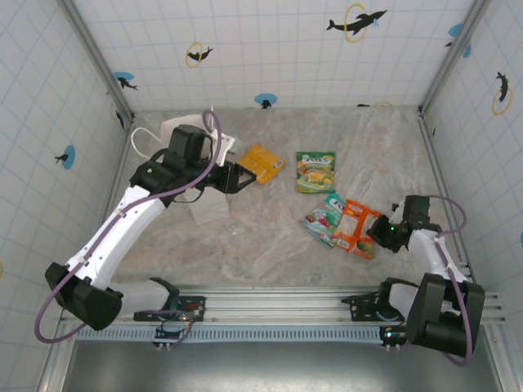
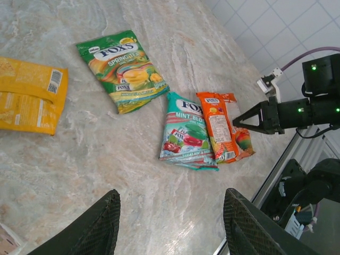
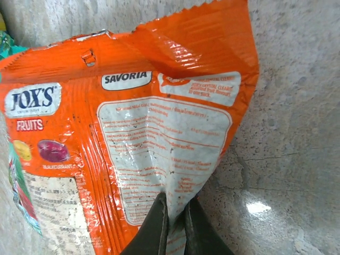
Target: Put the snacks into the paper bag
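Several snack packets lie on the marble table: orange-yellow [image 1: 261, 163] [image 2: 26, 98], green [image 1: 315, 171] [image 2: 122, 69], teal [image 1: 325, 219] [image 2: 186, 133] and orange [image 1: 357, 229] [image 2: 223, 127] [image 3: 133, 122]. My right gripper [image 1: 377, 233] [image 2: 248, 120] [image 3: 175, 212] is shut on the right edge of the orange packet, pinching the foil between its fingers. My left gripper [image 1: 243, 176] [image 2: 170, 228] hangs open above bare table just left of the orange-yellow packet, holding nothing. The white paper bag [image 1: 173, 131] lies at the back left, largely hidden under my left arm, with one loop handle [image 1: 140, 140] showing.
Tiled walls with metal corner posts close in the table on three sides. A metal rail [image 1: 270, 306] runs along the near edge by the arm bases. A pale sheet, probably the bag's lower part [image 1: 208, 208], sticks out beneath the left arm.
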{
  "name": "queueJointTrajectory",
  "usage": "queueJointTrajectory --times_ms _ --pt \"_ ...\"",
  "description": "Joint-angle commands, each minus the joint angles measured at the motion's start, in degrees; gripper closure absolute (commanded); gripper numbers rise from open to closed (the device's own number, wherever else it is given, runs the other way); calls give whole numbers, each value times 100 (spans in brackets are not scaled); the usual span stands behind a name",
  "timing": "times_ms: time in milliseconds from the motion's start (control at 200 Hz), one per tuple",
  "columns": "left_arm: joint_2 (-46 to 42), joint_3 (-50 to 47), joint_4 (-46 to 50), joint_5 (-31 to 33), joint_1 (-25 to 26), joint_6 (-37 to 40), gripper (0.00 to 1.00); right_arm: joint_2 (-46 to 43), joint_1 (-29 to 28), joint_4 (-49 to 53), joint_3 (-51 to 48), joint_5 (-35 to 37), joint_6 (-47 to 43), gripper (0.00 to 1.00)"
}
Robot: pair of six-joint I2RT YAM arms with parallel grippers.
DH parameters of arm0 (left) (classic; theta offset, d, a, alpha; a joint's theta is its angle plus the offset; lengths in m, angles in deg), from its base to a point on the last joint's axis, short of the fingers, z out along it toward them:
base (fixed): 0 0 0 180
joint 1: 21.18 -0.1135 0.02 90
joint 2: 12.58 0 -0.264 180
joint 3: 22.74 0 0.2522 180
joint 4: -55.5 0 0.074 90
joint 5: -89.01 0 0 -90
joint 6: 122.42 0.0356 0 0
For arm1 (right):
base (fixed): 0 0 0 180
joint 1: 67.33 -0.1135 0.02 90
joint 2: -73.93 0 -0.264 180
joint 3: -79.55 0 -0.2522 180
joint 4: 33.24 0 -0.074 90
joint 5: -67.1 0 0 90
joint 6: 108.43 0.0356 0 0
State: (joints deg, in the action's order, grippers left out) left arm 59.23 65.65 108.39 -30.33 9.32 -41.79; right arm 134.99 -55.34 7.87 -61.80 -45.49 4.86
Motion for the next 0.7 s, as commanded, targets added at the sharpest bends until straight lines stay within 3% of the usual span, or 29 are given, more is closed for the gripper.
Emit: queueJointTrajectory --times_ms 0,315,696 --pt "52 157 -40 -83 30 55 47 -306 -82 157 -13 106 5 100" --pt "37 22 -343 -160 43 -170 47 -914 -984 -158 368 106 409 100" --pt "-80 -437 -1301 -226 42 -870 46 -981 -2020 -1078 934 -162 563 100"
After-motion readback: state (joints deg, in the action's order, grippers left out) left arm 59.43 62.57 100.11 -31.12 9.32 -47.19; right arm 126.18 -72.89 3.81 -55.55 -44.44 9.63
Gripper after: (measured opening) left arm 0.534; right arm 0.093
